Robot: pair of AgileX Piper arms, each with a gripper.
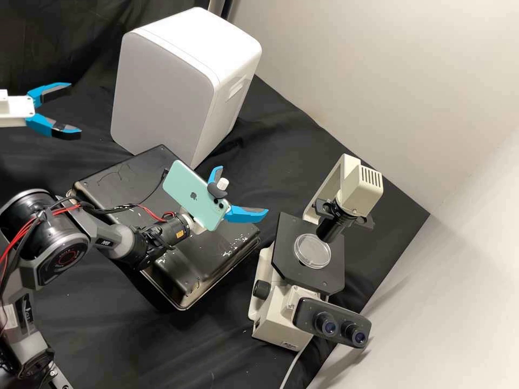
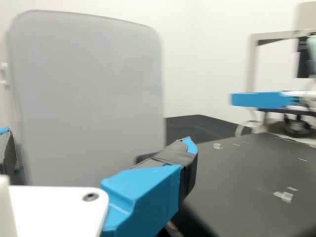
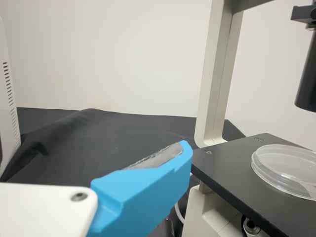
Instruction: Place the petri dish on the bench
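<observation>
I'm starting at the far left. The left gripper [image 1: 71, 108] is hanging over the left edge of the bench [image 1: 303, 146], and I'm seeing its two blue fingers spread wide, with nothing between them. Its wrist camera is looking straight at the white appliance [image 1: 184, 81], which is standing upright toward the bench's back edge.

Moving right, a black tray [image 1: 130, 178] is lying flat near the bench's middle, its back corner just beside the foot of the appliance and white flecks showing on its top. The right arm is stretching across that tray with a turquoise phone [image 1: 193, 195] clamped at its wrist. The right gripper [image 1: 242, 192] is hovering over the tray's right corner, between the tray and the microscope [image 1: 281, 319]. I'm reading its fingers as spread apart too, and they are pinching nothing. From its own wrist camera one blue finger [image 3: 148, 182] is pointing toward the edge of the stage [image 1: 330, 273], apart from it.

At the right, the cream microscope is standing near the bench's right edge, eyepieces facing the front. The petri dish [image 1: 312, 251] is sitting flat near the middle of the black stage, directly under the dark condenser tube [image 1: 331, 229]. It is clear and round, and neither gripper is touching it.
</observation>
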